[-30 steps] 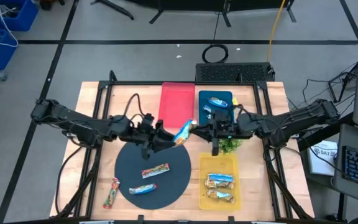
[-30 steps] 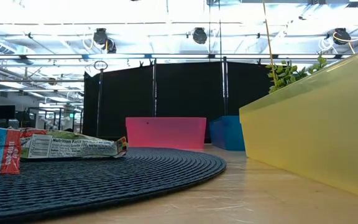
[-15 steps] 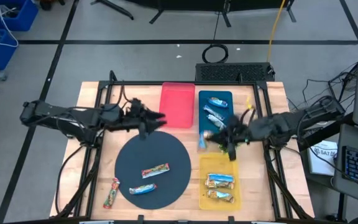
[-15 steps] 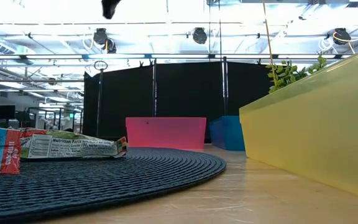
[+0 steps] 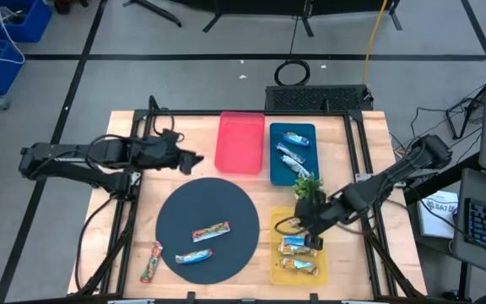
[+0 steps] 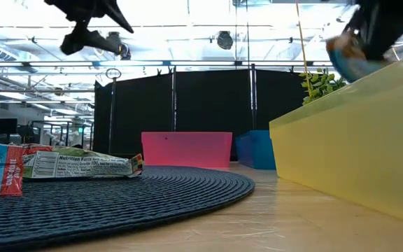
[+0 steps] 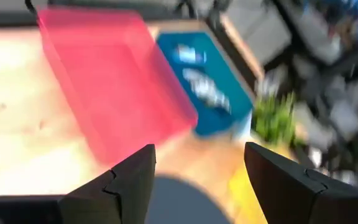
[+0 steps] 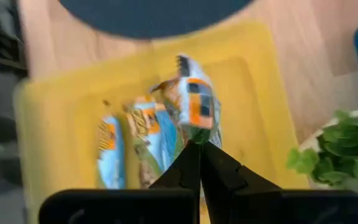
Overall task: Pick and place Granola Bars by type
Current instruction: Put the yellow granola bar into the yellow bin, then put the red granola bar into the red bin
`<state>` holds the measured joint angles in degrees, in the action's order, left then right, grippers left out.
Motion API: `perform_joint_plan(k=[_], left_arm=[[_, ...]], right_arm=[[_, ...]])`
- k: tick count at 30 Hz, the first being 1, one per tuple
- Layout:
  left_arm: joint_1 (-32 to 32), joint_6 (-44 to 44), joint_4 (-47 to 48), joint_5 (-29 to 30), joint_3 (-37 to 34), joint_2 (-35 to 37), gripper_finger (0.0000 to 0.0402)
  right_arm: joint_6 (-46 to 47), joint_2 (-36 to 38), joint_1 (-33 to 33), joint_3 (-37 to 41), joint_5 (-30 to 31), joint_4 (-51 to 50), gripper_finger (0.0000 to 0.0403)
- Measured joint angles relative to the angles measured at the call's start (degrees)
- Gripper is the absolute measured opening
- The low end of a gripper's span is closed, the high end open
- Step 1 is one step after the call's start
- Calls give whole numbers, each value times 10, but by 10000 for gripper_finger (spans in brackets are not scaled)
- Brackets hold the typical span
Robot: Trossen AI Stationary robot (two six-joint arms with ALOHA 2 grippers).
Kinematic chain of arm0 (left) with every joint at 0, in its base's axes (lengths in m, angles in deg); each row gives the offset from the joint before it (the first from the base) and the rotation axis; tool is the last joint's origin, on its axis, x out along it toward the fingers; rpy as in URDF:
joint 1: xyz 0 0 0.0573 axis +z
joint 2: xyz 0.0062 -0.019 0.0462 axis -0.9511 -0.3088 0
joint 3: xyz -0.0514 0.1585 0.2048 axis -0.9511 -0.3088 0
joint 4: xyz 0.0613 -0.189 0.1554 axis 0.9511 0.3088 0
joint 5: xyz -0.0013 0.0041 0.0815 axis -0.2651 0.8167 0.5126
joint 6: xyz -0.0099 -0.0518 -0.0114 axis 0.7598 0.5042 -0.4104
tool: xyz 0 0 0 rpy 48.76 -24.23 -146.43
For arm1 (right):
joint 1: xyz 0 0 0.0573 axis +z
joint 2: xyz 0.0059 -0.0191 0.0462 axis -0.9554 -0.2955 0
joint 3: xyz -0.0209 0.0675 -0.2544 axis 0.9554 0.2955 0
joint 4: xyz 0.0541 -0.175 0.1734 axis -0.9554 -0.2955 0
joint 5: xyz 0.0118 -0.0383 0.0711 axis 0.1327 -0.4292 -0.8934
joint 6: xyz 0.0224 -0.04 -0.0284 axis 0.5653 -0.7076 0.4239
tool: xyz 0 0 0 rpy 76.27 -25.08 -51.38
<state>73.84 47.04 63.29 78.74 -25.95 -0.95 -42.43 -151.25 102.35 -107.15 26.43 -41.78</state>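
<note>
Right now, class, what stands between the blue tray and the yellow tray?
A small green plant stands between them, seen in the high view.

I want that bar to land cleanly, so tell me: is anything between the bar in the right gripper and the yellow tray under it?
Nothing visible is. The right gripper is shut on a granola bar directly over the yellow tray. Two bars already lie in the tray, beside the held one in this view. The plant sprig sits off to the side.

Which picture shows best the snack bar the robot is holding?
The right wrist view: the bar hangs from the shut right pincer over the yellow tray. The low view catches one blurred end; in the high view it cannot be made out.
</note>
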Motion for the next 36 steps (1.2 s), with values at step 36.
perform_joint_plan(k=[36], left_arm=[[-232, -13, 43, -214, 0, -273, 250]], right_arm=[[-58, -69, -41, 0, -90, 217, 147]])
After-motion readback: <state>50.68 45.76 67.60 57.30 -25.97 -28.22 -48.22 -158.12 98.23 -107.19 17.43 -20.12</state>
